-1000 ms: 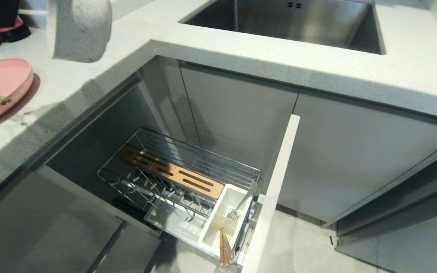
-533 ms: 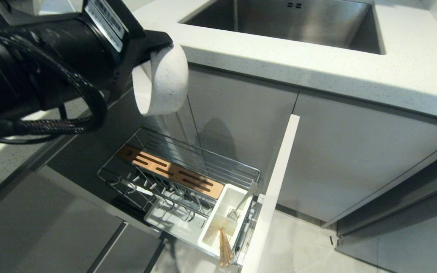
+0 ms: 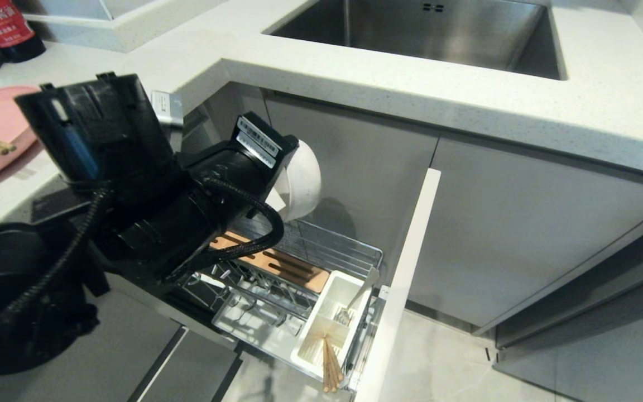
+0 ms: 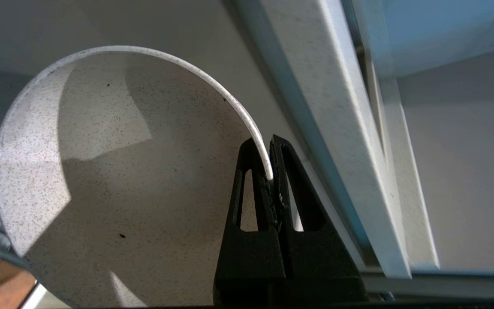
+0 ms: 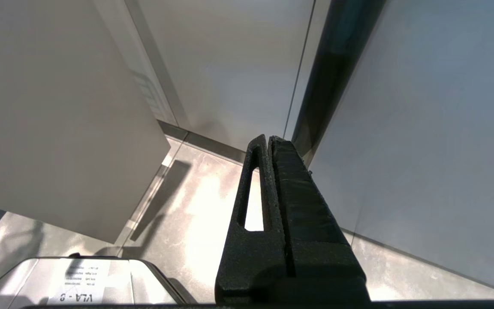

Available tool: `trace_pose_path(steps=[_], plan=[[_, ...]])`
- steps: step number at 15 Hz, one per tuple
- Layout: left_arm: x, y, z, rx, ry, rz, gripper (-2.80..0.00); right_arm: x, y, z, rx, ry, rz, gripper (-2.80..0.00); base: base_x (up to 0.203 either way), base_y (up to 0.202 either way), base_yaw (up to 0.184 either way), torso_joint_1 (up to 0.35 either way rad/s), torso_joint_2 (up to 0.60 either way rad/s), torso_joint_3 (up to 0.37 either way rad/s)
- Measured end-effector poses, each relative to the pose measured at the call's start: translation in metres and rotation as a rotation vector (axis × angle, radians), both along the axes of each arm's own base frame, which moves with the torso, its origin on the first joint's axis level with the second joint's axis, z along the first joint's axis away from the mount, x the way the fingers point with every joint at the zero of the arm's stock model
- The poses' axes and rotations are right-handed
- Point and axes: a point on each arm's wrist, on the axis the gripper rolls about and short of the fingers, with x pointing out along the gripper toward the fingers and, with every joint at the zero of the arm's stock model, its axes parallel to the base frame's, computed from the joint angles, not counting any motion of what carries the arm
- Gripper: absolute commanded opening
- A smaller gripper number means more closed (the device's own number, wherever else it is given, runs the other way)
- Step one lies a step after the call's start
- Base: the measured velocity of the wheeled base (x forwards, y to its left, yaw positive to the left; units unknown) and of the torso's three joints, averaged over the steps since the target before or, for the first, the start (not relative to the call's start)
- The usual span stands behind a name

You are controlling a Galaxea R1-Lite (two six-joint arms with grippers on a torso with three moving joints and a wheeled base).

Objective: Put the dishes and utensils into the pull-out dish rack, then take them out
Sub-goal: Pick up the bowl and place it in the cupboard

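Now left end effector (image 4: 271, 171) has lowered bowl (image 3: 301, 180) rackward.

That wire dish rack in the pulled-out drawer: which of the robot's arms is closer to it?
Left. The left end effector, pinching the cream bowl by its rim, hangs just above the dish rack. The right end effector is parked, pointing at the floor, outside the head view.

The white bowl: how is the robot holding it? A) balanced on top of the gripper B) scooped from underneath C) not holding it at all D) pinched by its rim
D: the left gripper has its two fingers closed on the thin rim of the white bowl, one inside and one outside.
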Motion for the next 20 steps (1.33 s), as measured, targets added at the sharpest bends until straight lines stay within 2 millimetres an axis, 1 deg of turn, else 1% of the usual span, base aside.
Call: trace_pose_path(steps=[6, 9, 13, 20], plan=[[0.038, -0.015, -0.052, -0.071, -0.082, 0.051, -2.80, 0.000, 0.000, 0.000, 0.000, 0.000, 0.000, -2.80, 0.000, 0.000, 0.000, 0.000, 0.00, 0.000], [0.056, -0.016, -0.073, -0.075, -0.087, 0.085, -2.80, 0.000, 0.000, 0.000, 0.000, 0.000, 0.000, -2.80, 0.000, 0.000, 0.000, 0.000, 0.00, 0.000], [0.072, -0.017, -0.093, -0.083, -0.092, 0.111, -2.80, 0.000, 0.000, 0.000, 0.000, 0.000, 0.000, -2.80, 0.000, 0.000, 0.000, 0.000, 0.00, 0.000], [0.089, -0.018, -0.122, -0.087, -0.104, 0.117, -2.80, 0.000, 0.000, 0.000, 0.000, 0.000, 0.000, -2.80, 0.000, 0.000, 0.000, 0.000, 0.00, 0.000]])
